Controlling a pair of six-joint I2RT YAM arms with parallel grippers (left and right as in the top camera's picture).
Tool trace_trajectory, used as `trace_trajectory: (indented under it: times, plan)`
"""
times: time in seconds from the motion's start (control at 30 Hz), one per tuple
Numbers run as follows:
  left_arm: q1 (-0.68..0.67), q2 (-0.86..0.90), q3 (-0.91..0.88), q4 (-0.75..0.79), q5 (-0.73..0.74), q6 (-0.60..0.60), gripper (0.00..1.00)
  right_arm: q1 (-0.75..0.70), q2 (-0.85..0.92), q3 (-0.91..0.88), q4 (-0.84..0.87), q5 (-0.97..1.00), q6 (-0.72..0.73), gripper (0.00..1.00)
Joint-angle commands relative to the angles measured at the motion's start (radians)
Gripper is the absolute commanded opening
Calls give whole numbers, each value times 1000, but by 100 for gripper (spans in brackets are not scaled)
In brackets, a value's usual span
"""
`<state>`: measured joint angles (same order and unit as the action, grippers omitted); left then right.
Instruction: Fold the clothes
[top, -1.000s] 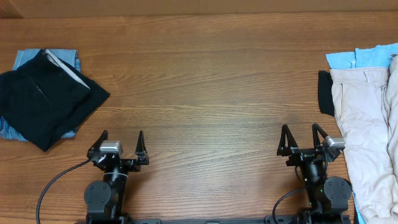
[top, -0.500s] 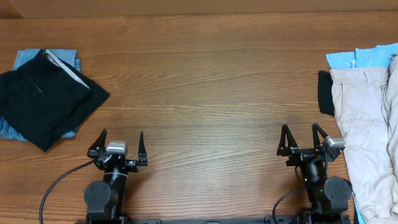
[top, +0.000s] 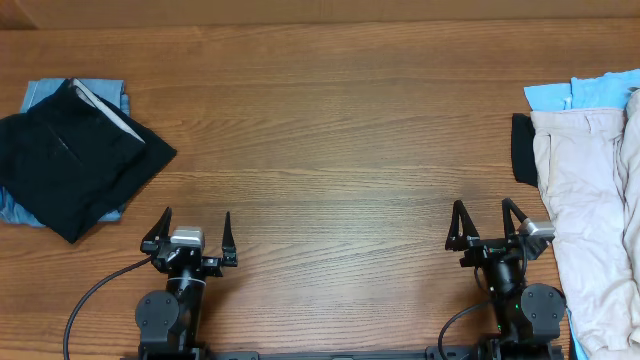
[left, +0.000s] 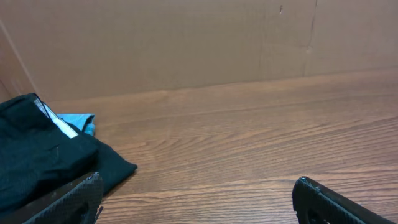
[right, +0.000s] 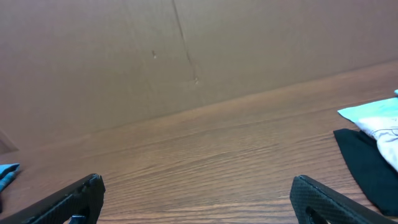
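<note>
On table (top: 330, 130): L clothes pile (top: 75, 165), R clothes pile (top: 585, 200) – 2 total.

Matt black cloth garment (top: 75, 160) lies on smooth grained wood table (top: 330, 130).

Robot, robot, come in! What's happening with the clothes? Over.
Left end effector and right end effector open, empty. Black shorts on blue cloth at left, beige trousers at right, none gripped. Nothing in the way.

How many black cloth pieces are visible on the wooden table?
2. One folded black garment lies at the left on light blue cloth; one black piece shows at the right beside beige trousers. More may be hidden.
</note>
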<state>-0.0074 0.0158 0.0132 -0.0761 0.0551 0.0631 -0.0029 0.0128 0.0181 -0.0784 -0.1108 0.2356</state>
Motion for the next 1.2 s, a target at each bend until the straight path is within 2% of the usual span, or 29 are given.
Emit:
trace_trajectory:
  times: [0.0, 0.1, 0.2, 0.27, 0.3, 1.17]
  plan:
    - [-6, -12, -8, 2, -6, 27, 100, 4, -8, -10, 4, 13, 1, 100]
    - [-6, -12, -8, 2, -7, 27, 100, 3, -8, -10, -1, 58, -50, 100]
    - [-6, -12, -8, 2, -7, 27, 100, 3, -8, -10, -2, 58, -319, 100]
    - [-6, -12, -8, 3, -7, 27, 100, 3, -8, -10, -2, 58, -457, 100]
    - [-6, -12, -8, 2, -7, 27, 100, 4, -8, -10, -2, 58, -476, 100]
    - [-6, -11, -8, 2, -7, 27, 100, 3, -8, -10, -2, 58, -472, 100]
